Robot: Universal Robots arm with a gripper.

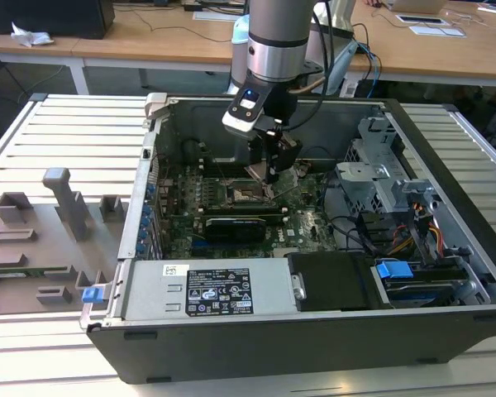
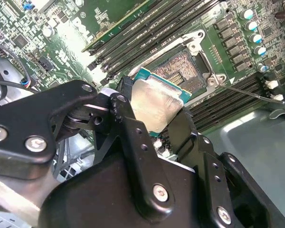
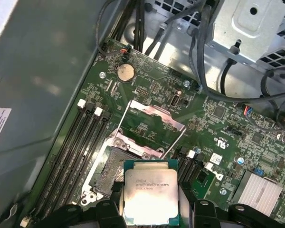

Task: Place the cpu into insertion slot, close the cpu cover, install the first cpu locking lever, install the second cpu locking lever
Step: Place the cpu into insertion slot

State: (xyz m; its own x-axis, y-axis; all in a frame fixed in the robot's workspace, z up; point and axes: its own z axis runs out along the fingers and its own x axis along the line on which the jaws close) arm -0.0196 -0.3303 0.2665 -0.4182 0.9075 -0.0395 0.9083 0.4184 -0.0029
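Gripper [image 2: 153, 111] is clamped on the cpu [image 3: 151, 197] by two opposite edges. The chip is tilted, hanging over one edge of the insertion slot [image 3: 108, 167], not seated. The cpu cover [image 3: 152, 124] stands raised at another edge of the slot, leaving the socket on the motherboard [image 3: 147, 90] exposed.

"How is your arm standing?"

"My arm [image 1: 277, 33] comes straight down from above. It is grey and round. My wrist [image 1: 256, 103] sits at its low end and has a small blue light [image 1: 250, 93] on it."

"And your tool?"

"My tool [image 1: 270, 169] hangs under the wrist and points down. It is black."

"Is it holding something?"

"Yes. In the second wrist view my two fingers [image 2: 133, 137] are closed on the cpu [image 2: 156, 102], one on each side. The chip sits between their tips, with its shiny top showing."
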